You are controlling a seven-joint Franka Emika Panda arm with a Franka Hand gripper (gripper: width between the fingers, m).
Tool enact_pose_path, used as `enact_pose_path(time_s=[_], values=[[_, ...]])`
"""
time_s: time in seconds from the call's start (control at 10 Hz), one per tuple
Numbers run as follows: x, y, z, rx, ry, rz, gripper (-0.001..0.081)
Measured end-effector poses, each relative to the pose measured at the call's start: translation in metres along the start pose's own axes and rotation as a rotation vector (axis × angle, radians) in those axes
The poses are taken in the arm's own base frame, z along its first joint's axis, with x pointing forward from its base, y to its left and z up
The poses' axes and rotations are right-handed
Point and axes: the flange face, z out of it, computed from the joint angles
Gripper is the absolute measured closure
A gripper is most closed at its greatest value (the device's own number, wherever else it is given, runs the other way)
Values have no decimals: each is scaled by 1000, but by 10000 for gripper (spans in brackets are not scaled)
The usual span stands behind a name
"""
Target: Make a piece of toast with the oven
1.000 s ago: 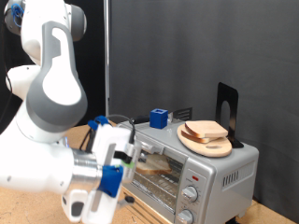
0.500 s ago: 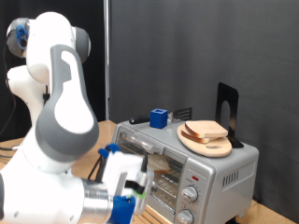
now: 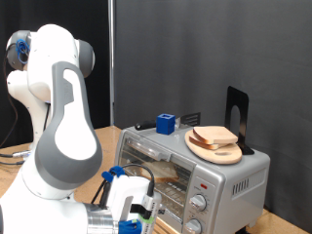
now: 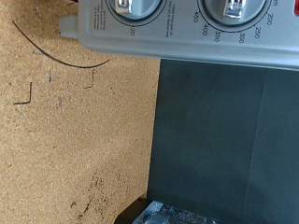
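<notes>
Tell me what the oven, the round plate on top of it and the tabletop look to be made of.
The oven: silver-grey metal, seemingly brushed, with a glass door showing the rack inside.
The plate: pale wood, judging by its tan matte look; bread lies on it.
The tabletop: speckled brown, probably cork or particle board.

The exterior view is evenly lit from above against a dark backdrop. Soft highlights are seen on the white arm (image 3: 58, 136), and a dim interior is seen behind the glass door of the oven (image 3: 190, 175). The gripper (image 3: 132, 210) low beside the oven is free of motion blur. The wrist view is bright and flat; the oven's knobs (image 4: 177, 7) are sharp, while a fingertip (image 4: 173, 213) is out of focus.
</notes>
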Motion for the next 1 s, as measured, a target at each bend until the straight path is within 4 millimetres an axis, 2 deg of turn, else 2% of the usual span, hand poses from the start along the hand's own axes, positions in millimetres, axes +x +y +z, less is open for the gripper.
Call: enact_pose_path(time_s=[0.3, 0.6, 1.0], values=[[2, 4, 4, 12, -5, -2, -2], [11, 16, 27, 47, -38, 4, -2], [11, 25, 56, 34, -78, 2, -2]])
